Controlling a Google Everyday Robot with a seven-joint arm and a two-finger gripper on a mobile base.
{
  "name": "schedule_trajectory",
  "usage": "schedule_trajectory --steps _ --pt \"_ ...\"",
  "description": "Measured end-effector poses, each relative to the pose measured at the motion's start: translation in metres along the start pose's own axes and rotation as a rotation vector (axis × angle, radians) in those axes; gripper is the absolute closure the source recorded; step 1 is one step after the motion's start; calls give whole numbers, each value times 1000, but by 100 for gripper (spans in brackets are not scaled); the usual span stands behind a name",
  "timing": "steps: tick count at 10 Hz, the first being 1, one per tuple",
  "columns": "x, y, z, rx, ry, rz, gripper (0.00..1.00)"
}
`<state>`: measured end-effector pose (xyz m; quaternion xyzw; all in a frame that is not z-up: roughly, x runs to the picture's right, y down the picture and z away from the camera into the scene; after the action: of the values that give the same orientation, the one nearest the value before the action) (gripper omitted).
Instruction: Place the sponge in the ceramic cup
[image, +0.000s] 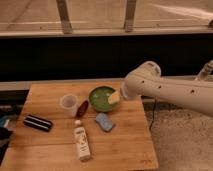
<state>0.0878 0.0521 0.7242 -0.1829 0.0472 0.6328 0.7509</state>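
The light-blue sponge (105, 121) lies flat on the wooden table (55, 149), just in front of the green bowl (101, 98). The pale ceramic cup (69, 104) stands upright to the left of the bowl, about a hand's width from the sponge. My white arm reaches in from the right, and its gripper (115, 97) hangs over the bowl's right rim, above and to the right of the sponge. The arm's bulk hides most of the gripper.
A white bottle (81, 142) lies on the table in front of the cup. A dark red object (82, 108) lies between cup and bowl. A black-and-white striped block (38, 123) sits at the left. The table's right edge meets a speckled floor.
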Motion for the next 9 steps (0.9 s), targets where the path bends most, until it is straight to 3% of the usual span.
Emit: schedule_trajectory --steps 4,6,7,9 --pt "1 4 -1 14 -3 -37 20" --pt "3 37 2 18 4 -154 20" --pt "3 65 7 17 11 -242 20" --pt "8 109 12 -19 19 -364 20"
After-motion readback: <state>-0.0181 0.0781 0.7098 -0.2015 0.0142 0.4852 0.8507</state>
